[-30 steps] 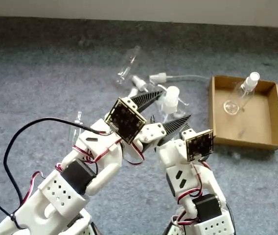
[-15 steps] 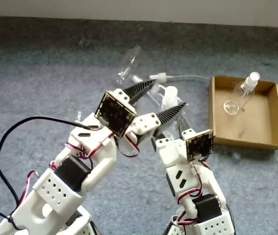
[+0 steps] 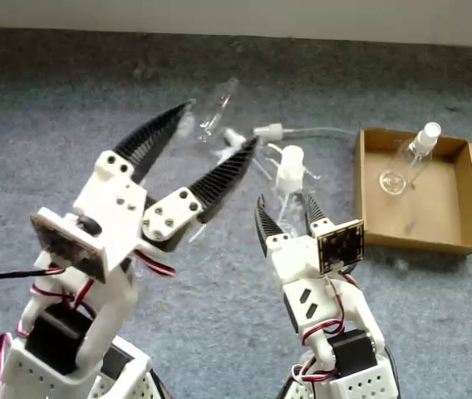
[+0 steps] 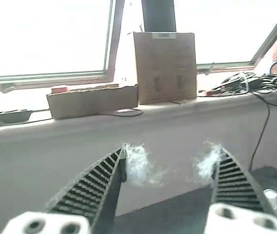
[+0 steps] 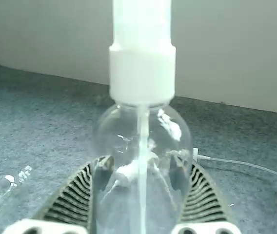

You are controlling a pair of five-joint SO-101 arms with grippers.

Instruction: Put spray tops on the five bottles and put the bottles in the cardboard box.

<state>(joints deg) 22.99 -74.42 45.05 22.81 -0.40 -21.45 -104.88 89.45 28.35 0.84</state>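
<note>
**Clear plastic bottle is now wearing its top as the left arm is pulling away**

The left gripper [image 3: 219, 126] is swinging up and back from the joint work. Half a second ago its fingers were closing in beside the spray top [image 3: 290, 158]; now they are hanging part open, holding nothing, high above the table [image 3: 70, 108]. In its own wrist view the left gripper [image 4: 168, 148] is pointing off at a windowsill, with pale fluff [image 4: 138, 163] clinging to its tips.

The right gripper [image 3: 284, 201] is staying where it was, pinching the upright bottle [image 3: 289, 187] low on its body, jaws partly closed round it. From the right wrist the white spray top [image 5: 142, 53] is sitting on the neck of that bottle [image 5: 141, 141], its dip tube running down inside, between the fingers of the right gripper [image 5: 143, 165].

Judging from this, the capping step is looking finished and the carry to the cardboard box [image 3: 359, 183] is coming next. One capped bottle [image 3: 409, 162] is already lying there.

At least two uncapped bottles [image 3: 218, 106] and three loose spray tops [image 3: 269, 130] [image 3: 234, 137] are waiting on the table.

Whether the top is seated fully is hard to make out. The held bottle's base is hiding behind the right gripper, so I cannot tell if it is resting on the table. The left arm is covering part of the table.
</note>
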